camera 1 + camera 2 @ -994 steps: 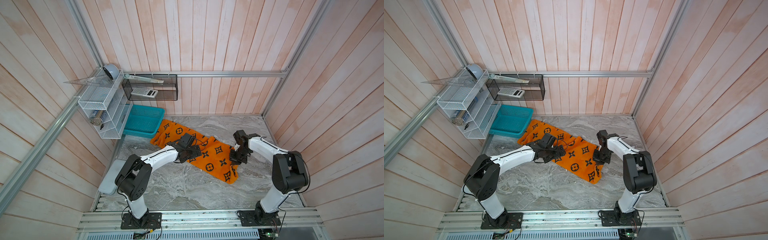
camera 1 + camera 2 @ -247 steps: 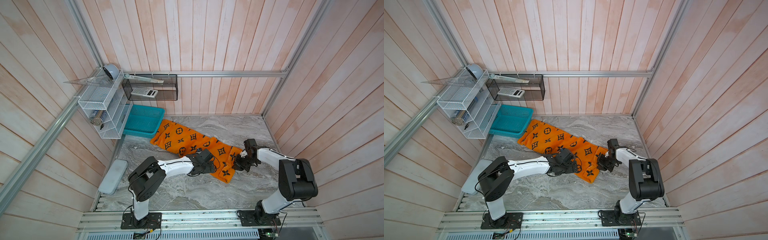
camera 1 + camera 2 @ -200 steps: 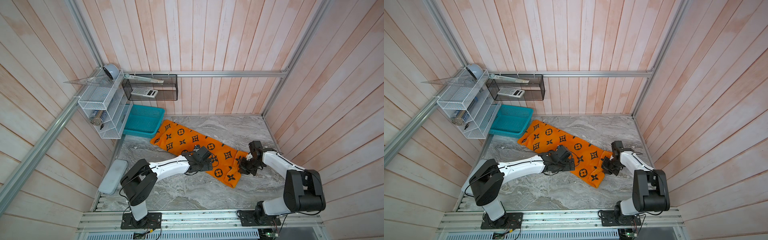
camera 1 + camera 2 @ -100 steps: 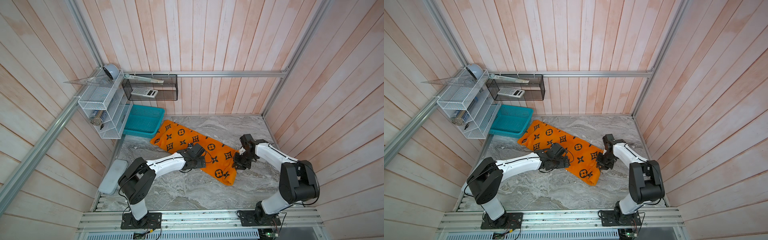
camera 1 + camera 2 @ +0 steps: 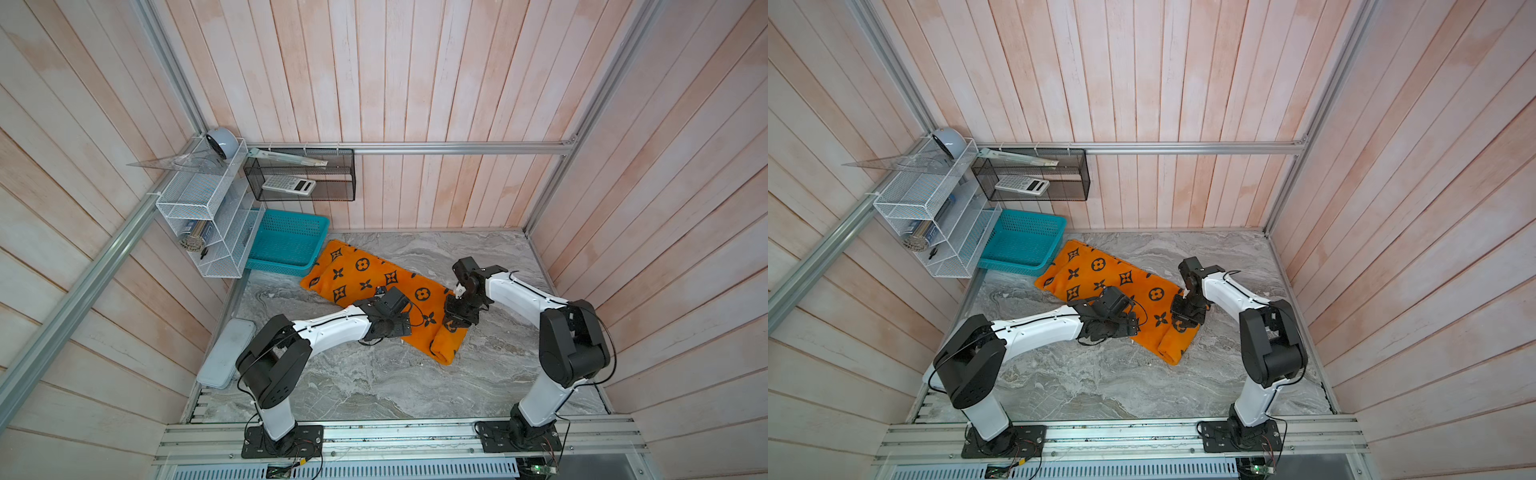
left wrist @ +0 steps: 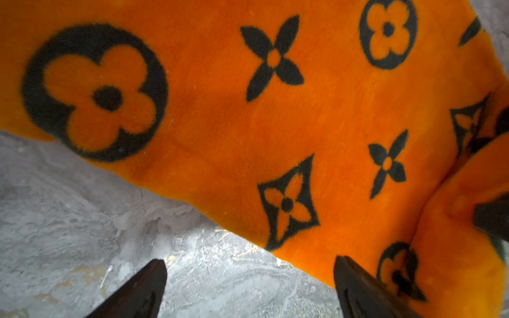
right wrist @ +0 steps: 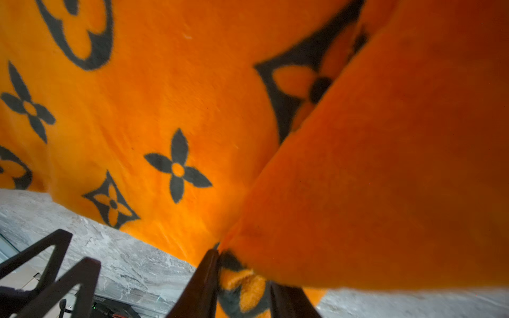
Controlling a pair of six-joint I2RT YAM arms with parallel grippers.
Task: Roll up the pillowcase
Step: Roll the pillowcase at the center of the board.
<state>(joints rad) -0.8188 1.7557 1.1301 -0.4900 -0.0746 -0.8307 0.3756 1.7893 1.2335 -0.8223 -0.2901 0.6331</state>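
Observation:
The orange pillowcase (image 5: 365,274) (image 5: 1100,270) with black flower motifs lies diagonally on the marble table, running from the teal basket toward the front right. Its front-right end (image 5: 446,347) is turned over into a thick fold. My right gripper (image 5: 455,322) (image 7: 243,275) sits on the far side of that fold, its fingers slightly apart with a bunch of fabric filling the gap. My left gripper (image 5: 401,328) (image 6: 249,264) stands wide open at the pillowcase's near edge; one finger is over bare marble, the other over the fabric, and nothing is between them.
A teal mesh basket (image 5: 286,243) touches the pillowcase's far-left end. A white wire shelf (image 5: 208,224) and a black mesh box (image 5: 299,178) holding a calculator hang on the walls. A grey flat case (image 5: 226,353) lies at the table's left edge.
My right gripper carried the pillowcase's front-right end up and back over the cloth, making the fold, and its fingers have parted a little. The left gripper stayed open near the near edge.

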